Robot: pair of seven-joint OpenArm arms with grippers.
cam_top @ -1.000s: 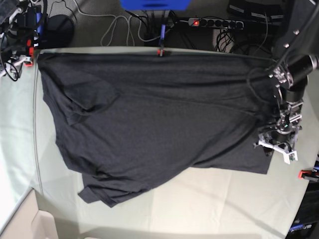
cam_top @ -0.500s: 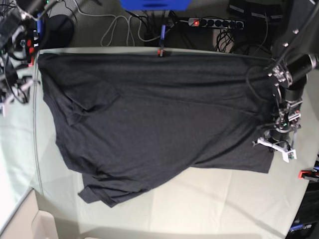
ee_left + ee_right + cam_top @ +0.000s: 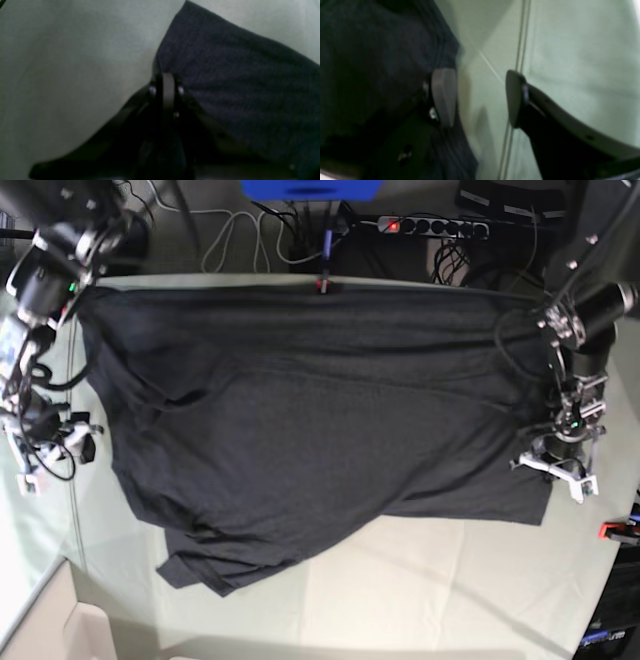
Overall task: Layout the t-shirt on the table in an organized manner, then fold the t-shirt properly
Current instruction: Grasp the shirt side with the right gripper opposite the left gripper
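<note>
The t-shirt (image 3: 310, 430) lies spread but crooked on the tabletop (image 3: 430, 600). The left claw (image 3: 166, 86) is clenched on its hem; the right claw (image 3: 480, 100), released, should pinch the near edge, then pull evenly.

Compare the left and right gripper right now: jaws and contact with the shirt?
Left gripper: jaws shut, pinching the t-shirt's edge. Right gripper: jaws open, nothing between them but bare table.
Left sits at the shirt's corner on the base view's right; right is beside the opposite edge, not touching the fabric.
Left is low, at the table; right is still above it.
</note>
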